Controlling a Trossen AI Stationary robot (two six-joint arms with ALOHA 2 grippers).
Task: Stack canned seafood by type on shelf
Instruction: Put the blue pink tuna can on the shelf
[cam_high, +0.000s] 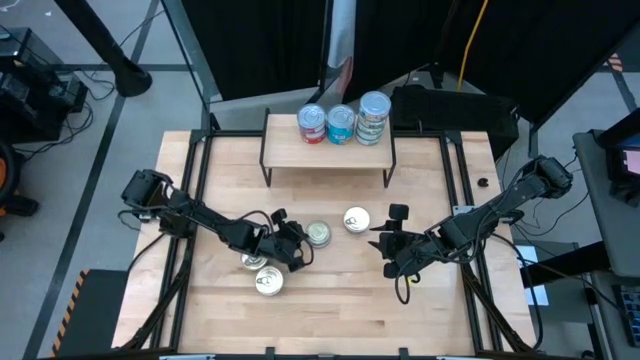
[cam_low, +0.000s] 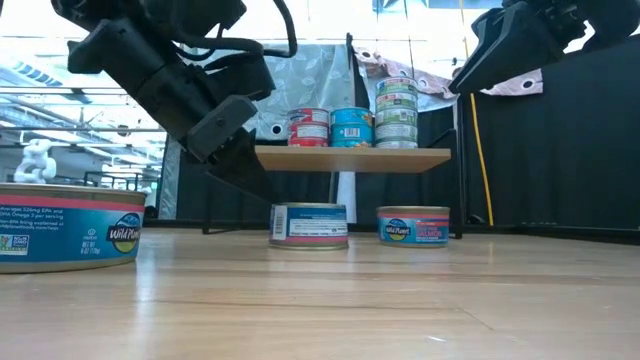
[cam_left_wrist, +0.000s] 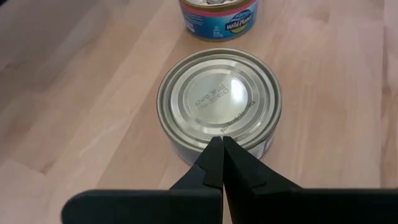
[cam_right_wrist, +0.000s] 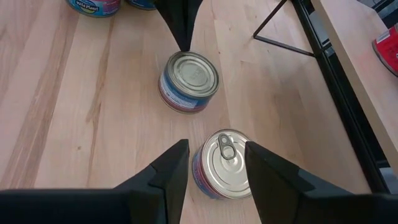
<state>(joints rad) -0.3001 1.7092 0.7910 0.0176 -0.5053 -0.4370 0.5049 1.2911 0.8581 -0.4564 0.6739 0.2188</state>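
Note:
Four flat tins lie on the table. One with a plain silver lid (cam_left_wrist: 217, 99) (cam_high: 318, 234) sits mid-table. My left gripper (cam_left_wrist: 222, 142) is shut, its tips at that tin's near rim (cam_right_wrist: 185, 46). A pull-tab tin (cam_right_wrist: 224, 163) (cam_high: 356, 219) stands just to its right. My right gripper (cam_right_wrist: 214, 165) is open and hovers above the pull-tab tin, one finger to each side and raised well off the table (cam_low: 480, 60). Two more tins (cam_high: 253, 262) (cam_high: 268, 282) lie near the left arm. The shelf (cam_high: 328, 152) holds red (cam_high: 313, 124), blue (cam_high: 341, 124) and green (cam_high: 373, 117) stacks. My left gripper points its shut fingertips (cam_left_wrist: 214, 149) down at the rim of the plain-lidded tin (cam_left_wrist: 205, 140), on the side toward the table's left. Whether the tips touch the tin I cannot tell. The tin rests flat on the table.
The shelf's black legs (cam_right_wrist: 273, 31) stand on the far part of the table, with open wood beneath the shelf (cam_low: 350, 158). A Wild Planet tin (cam_low: 65, 228) sits well back from the near edge. Bare tabletop lies along the near side (cam_high: 400, 320). Black rails run along both sides.

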